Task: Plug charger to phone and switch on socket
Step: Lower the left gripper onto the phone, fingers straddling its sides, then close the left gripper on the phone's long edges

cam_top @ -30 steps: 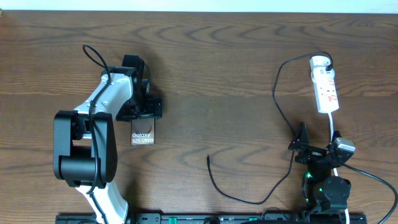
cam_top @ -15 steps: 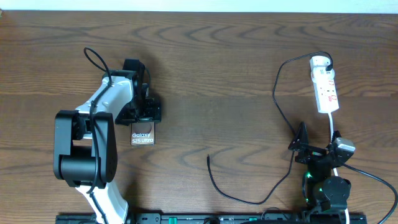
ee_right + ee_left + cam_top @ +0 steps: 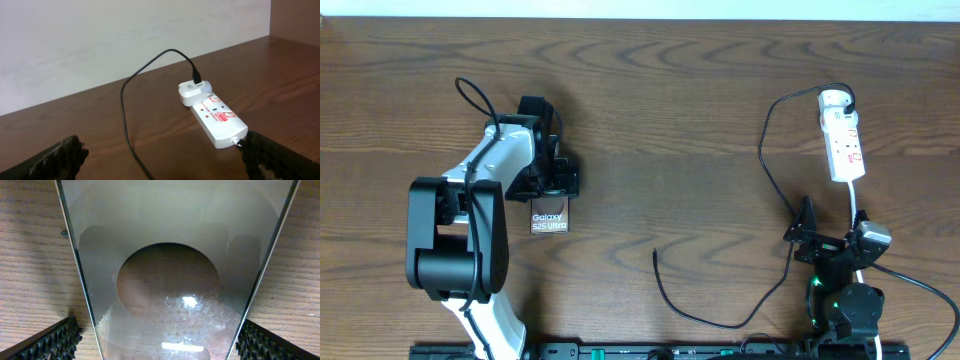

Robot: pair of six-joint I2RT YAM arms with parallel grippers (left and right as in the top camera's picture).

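Observation:
The phone (image 3: pixel 549 219) lies flat on the wood at the left, a dark slab with white lettering. In the left wrist view its glossy face (image 3: pixel 170 280) fills the middle. My left gripper (image 3: pixel 548 184) (image 3: pixel 160 342) hovers over the phone's far end, open, with one finger on each side of the slab. The charger (image 3: pixel 672 300) is a thin black cable whose free tip lies on the table at the centre. It runs right and up to the socket (image 3: pixel 844 140) (image 3: pixel 215 117), where a white adapter holds it. My right gripper (image 3: pixel 804 236) (image 3: pixel 162 160) is open and empty, near the table's front right.
The socket's white cord (image 3: pixel 856 205) runs from the strip toward my right arm's base. The black cable (image 3: pixel 124 115) loops across the wood below my right fingers. A pale wall stands behind the table's far edge.
My left arm settled very slightly toward the near edge over the phone, then stayed still. The phone, the cable and my right arm have not moved.

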